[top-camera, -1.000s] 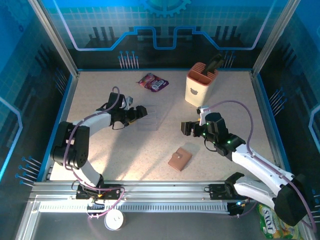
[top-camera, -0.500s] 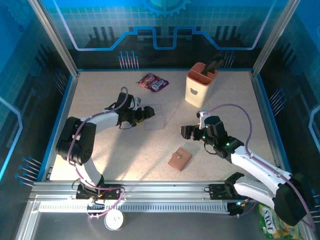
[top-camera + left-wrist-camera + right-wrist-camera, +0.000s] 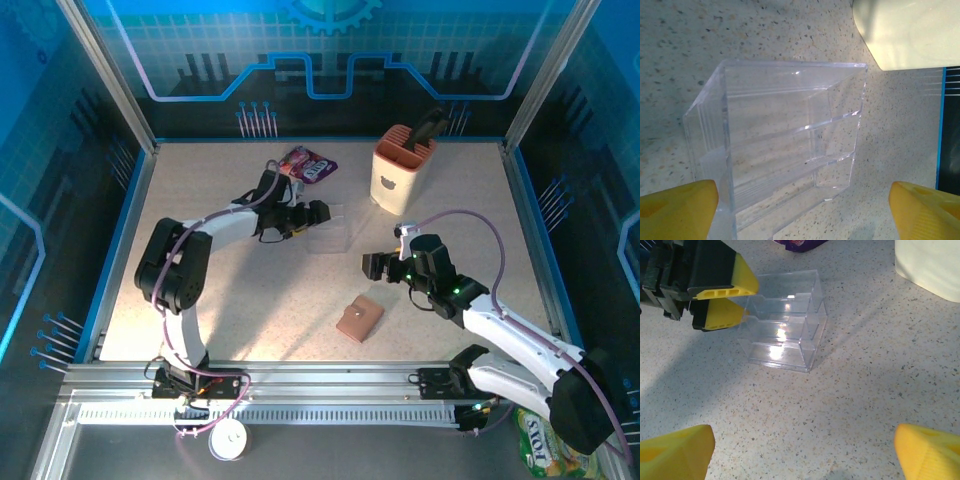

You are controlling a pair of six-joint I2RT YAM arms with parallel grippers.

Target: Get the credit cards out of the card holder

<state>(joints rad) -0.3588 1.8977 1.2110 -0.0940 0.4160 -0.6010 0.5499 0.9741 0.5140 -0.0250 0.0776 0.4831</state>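
A: Where is the card holder (image 3: pixel 360 319)?

B: It lies flat and folded shut on the table (image 3: pixel 220 300), near the front edge, about in the middle. Nothing touches it.

A: Which gripper is nearest to it?

B: The right gripper (image 3: pixel 371 264). It hovers just behind the holder, apart from it. Its jaws are spread wide and grasp nothing. In the right wrist view the yellow fingertips (image 3: pixel 675 450) stand at both lower corners with bare table between them.

A: And the other one?

B: The left gripper (image 3: pixel 318 212) is farther back, at the left side of a clear stand (image 3: pixel 330 232) with stepped shelves. Its jaws are released too, and wide. One fingertip (image 3: pixel 677 207) is just beside the stand's near corner. Whether it touches, I cannot tell.

A: What is behind them?

B: A peach caddy (image 3: pixel 402 170) at the back right and a purple packet (image 3: pixel 306 165) at the back, both apart from the stand.
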